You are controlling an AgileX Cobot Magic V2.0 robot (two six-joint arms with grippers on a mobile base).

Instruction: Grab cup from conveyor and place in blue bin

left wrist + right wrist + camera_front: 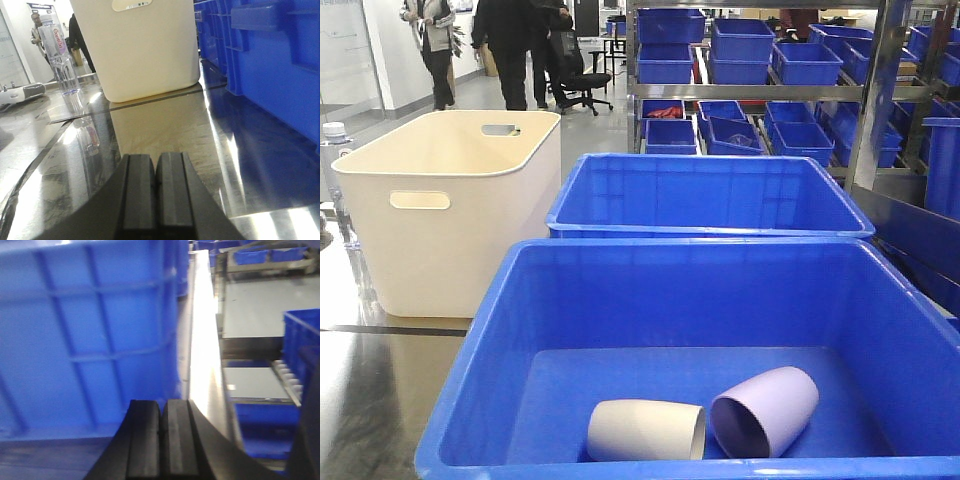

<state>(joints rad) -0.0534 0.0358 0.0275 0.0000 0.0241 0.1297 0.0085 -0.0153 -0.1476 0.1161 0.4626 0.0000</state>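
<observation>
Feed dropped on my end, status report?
Left gripper and right gripper shut, empty. Two cups lying in blue bin. Conveyor not visible.

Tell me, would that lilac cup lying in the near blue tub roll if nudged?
Probably: the smooth lilac plastic cup lies on its side. Being tapered, it would likely curve, soon stopped by the beige cup at its rim. It looks light and rigid.

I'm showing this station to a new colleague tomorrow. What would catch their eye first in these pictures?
Probably the big blue bin filling the foreground, with two cups lying on their sides in it: a beige cup and a lilac cup to its right. Next, a second blue tub stands behind it, and a cream tub with handle cutouts to the left.
</observation>
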